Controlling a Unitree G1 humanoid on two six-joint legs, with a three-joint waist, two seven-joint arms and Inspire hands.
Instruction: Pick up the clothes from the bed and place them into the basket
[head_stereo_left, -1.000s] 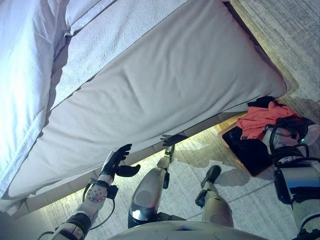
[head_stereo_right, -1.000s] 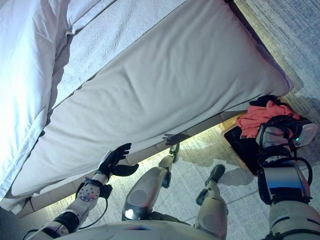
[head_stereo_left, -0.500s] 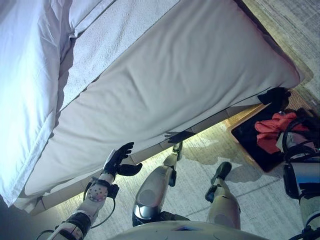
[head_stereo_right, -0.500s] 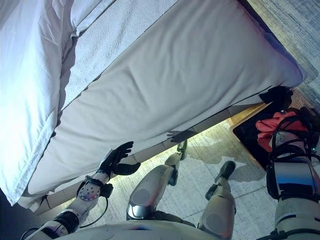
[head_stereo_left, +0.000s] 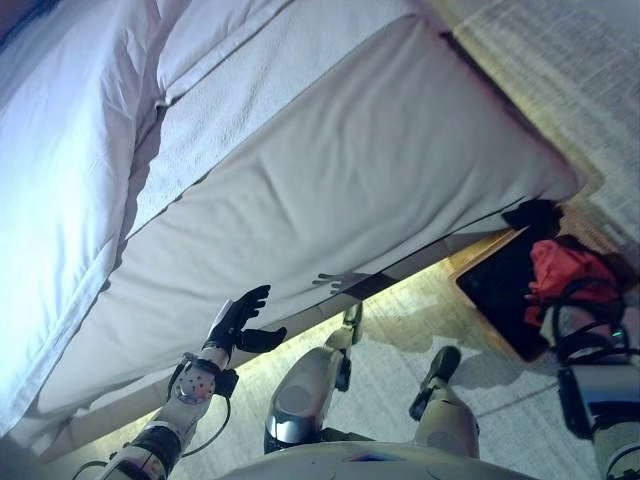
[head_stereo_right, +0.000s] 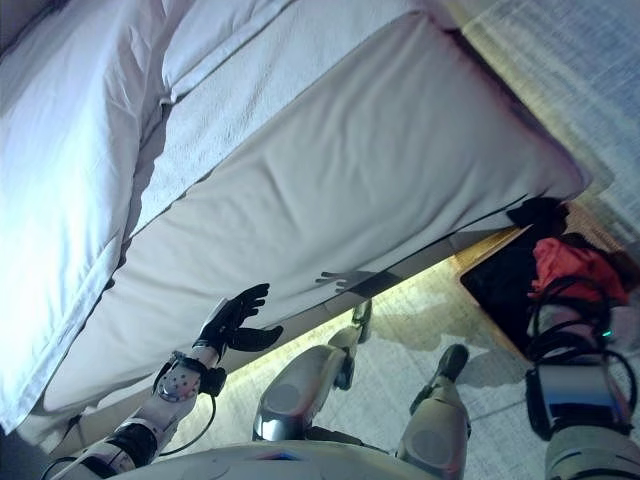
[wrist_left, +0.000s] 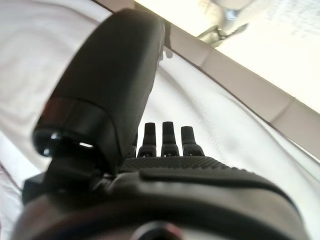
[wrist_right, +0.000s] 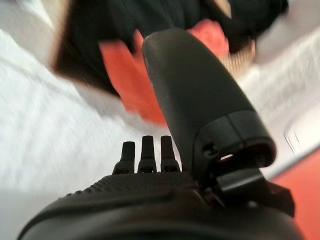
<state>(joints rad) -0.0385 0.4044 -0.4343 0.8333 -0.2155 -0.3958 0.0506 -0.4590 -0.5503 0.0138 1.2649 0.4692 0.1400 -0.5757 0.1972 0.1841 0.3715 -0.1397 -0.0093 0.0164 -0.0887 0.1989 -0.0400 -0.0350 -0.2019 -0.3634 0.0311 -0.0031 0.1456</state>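
Looking down, eye views:
Bed (head_stereo_left: 330, 190): pale mattress running diagonally, white duvet (head_stereo_left: 60, 180) bunched along its far-left side.
Basket (head_stereo_left: 500, 290): dark, on the floor just off the bed's near right corner.
Clothes (head_stereo_left: 560, 270): red garment heaped in the basket, with a black piece (head_stereo_left: 532, 213) at the rim beside the mattress corner.
Left hand (head_stereo_right: 232, 318): raised by the mattress edge, fingers straight and spread, holding nothing.
Right hand: hidden behind its own wrist, near the basket.

Left wrist view:
Left hand (wrist_left: 165, 150): fingers extended, thumb up, empty, white bedding beyond.

Right wrist view:
Right hand (wrist_right: 145, 160): fingers straight, nothing in them.
Clothes (wrist_right: 131, 82): red cloth beyond the fingers, against the dark basket (wrist_right: 95, 25).
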